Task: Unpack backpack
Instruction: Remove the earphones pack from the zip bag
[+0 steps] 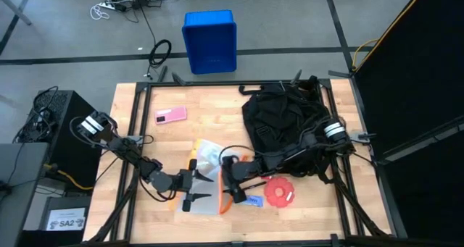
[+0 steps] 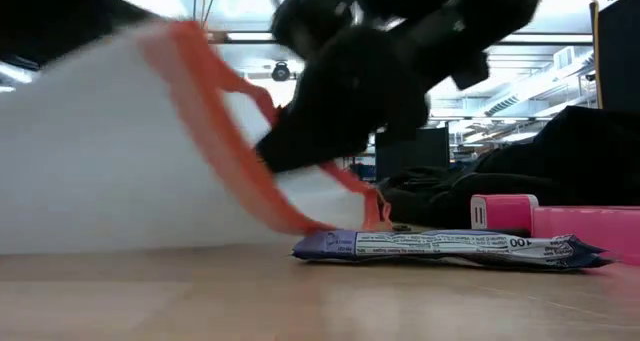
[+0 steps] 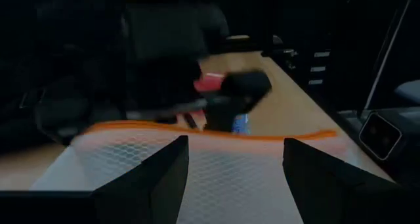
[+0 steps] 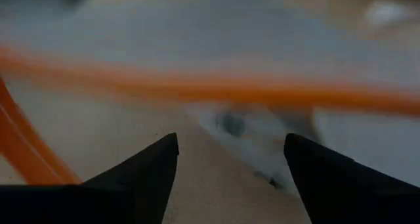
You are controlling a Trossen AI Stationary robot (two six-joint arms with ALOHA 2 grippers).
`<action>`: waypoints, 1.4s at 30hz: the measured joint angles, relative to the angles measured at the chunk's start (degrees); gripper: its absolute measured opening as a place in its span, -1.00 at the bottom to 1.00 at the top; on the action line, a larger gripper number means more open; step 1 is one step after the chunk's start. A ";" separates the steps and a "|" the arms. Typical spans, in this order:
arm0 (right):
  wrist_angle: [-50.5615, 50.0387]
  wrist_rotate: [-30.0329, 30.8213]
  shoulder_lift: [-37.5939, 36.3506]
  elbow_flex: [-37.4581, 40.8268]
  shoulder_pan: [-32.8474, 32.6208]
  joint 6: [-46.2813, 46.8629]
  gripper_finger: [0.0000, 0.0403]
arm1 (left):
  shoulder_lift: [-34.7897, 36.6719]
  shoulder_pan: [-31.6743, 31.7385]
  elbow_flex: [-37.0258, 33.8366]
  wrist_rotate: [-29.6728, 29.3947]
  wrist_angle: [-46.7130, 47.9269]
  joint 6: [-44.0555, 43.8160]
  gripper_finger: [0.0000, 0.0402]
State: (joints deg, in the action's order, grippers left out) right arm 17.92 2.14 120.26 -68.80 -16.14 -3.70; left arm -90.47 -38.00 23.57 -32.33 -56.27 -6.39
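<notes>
The black backpack (image 1: 286, 124) lies at the table's far right, also showing in the low view (image 2: 570, 156). A white mesh pouch with orange trim (image 1: 208, 171) sits near the table's front middle, between my two grippers. My left gripper (image 1: 196, 190) comes at it from the left, fingers open (image 3: 235, 142) over its mesh face (image 3: 223, 171). My right gripper (image 1: 228, 182) reaches from the backpack's side, fingers open (image 4: 231, 137) above the pouch's orange edge (image 4: 216, 89). In the low view the pouch (image 2: 150, 151) stands tilted and blurred, one corner on the table. My left gripper has its fingers apart on either side of the pouch's mesh face (image 3: 230, 184); whether they touch it I cannot tell. My right gripper's spread fingers stand over the pouch near its orange edge (image 4: 275, 96); blur hides whether they touch.
A red disc (image 1: 279, 193) and a small blue-and-white packet (image 1: 252, 201) (image 2: 450, 247) lie just right of the pouch. A pink flat item (image 1: 170, 115) lies at the far left. A blue crate (image 1: 210, 40) stands on the floor beyond the far edge.
</notes>
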 joint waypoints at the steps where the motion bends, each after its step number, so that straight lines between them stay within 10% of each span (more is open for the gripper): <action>1: -1.96 0.90 1.46 -2.00 0.01 -0.10 0.26 | 0.32 -0.01 0.02 0.02 0.27 -0.12 0.07; 15: -11.92 3.16 8.80 -13.03 2.16 4.68 0.22 | 7.55 -4.39 -0.01 -5.10 15.50 -5.50 0.07; 26: -12.26 4.32 8.70 -12.82 3.39 3.28 -0.92 | 8.08 -5.25 -0.02 -7.42 17.36 -6.56 0.07; 42: -33.69 8.82 -2.41 -12.56 -0.55 4.21 -1.00 | 8.03 -5.25 -0.02 -7.39 18.49 -7.90 0.07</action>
State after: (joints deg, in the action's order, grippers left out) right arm -15.78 10.96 117.84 -81.36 -16.70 0.51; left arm -82.43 -43.24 23.55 -39.72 -37.78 -14.30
